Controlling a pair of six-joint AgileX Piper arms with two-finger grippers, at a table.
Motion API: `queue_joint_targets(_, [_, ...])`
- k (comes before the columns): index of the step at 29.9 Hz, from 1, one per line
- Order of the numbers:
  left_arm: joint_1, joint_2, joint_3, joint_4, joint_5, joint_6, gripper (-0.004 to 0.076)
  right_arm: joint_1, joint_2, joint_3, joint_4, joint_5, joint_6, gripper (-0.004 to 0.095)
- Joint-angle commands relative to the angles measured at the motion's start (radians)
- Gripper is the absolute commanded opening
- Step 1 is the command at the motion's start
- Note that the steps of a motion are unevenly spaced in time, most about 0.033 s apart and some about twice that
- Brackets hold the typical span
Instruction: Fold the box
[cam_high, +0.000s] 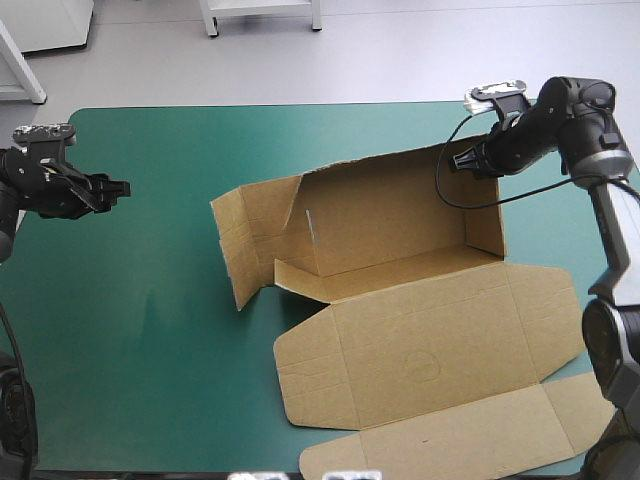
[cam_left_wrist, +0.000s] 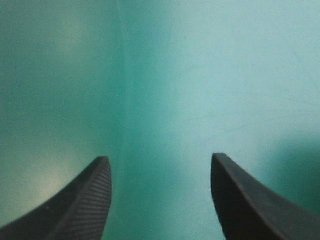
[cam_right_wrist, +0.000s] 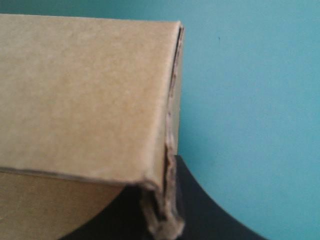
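Note:
The brown box (cam_high: 400, 230) stands half formed in the middle of the teal-green table, with its back and right walls raised and its left wall (cam_high: 245, 240) leaning outward. Its lid (cam_high: 430, 360) lies flat toward the front edge. My right gripper (cam_high: 462, 160) is at the box's far right corner, shut on the wall's upper edge. In the right wrist view the board (cam_right_wrist: 85, 95) runs down between the black fingers (cam_right_wrist: 200, 210) of that gripper (cam_right_wrist: 160, 192). My left gripper (cam_high: 122, 188) hovers open near the table's left edge, well away from the box, with only cover between its fingers (cam_left_wrist: 159, 157).
Bare teal-green cover (cam_high: 150, 300) lies between the left gripper and the box. The lid's front flap (cam_high: 450, 445) reaches the table's front edge near the middle.

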Motion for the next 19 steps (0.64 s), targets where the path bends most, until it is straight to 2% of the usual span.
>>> queue_joint_targets(1, [0.002, -0.038, -0.026, -0.047, -0.018, 0.006, 0.0423, -0.01, 0.026, -0.078, 0.002, 0.016, 0.026, -0.0017])
queue_joint_targets(12, [0.0, -0.038, -0.026, -0.104, 0.025, 0.014, 0.0423, -0.01, 0.19, -0.229, 0.001, 0.012, 0.025, 0.0004])
queue_joint_targets(14, [0.0, -0.038, -0.026, -0.128, 0.035, 0.034, 0.0423, -0.01, 0.207, -0.244, -0.002, 0.001, 0.018, 0.009])
queue_joint_targets(16, [0.0, -0.038, -0.026, -0.141, 0.039, 0.038, 0.0423, -0.01, 0.208, -0.247, -0.002, -0.026, 0.014, 0.0223])
queue_joint_targets(19, [-0.011, -0.038, -0.026, -0.143, 0.039, 0.043, 0.0423, -0.01, 0.206, -0.252, -0.007, -0.055, 0.014, 0.0476])
